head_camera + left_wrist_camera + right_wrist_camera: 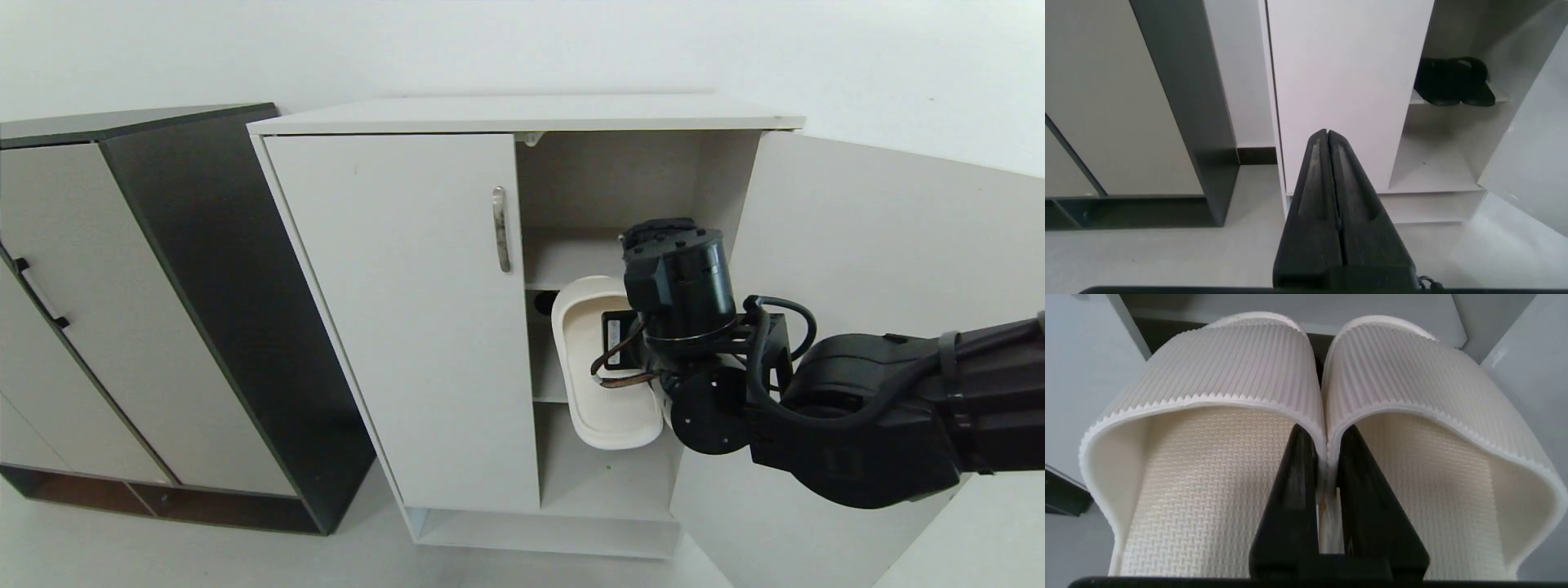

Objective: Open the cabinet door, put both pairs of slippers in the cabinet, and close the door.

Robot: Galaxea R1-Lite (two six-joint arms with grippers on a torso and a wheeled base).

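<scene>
Cream slippers [600, 384] hang at the cabinet's [408, 327] open half, their inner edges clamped in the right pincer [1325, 441]; black slippers [1454, 80] already sit on a shelf inside. The left pincer [1327, 139], pressed together and empty, faces the cabinet. Next, probably: push in onto a shelf and release.

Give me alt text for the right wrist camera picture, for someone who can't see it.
The right pincer is shut on the touching inner edges of a pair of cream slippers, held side by side, their ribbed straps arching over textured footbeds. Beyond the slippers lies part of the white cabinet.
</scene>
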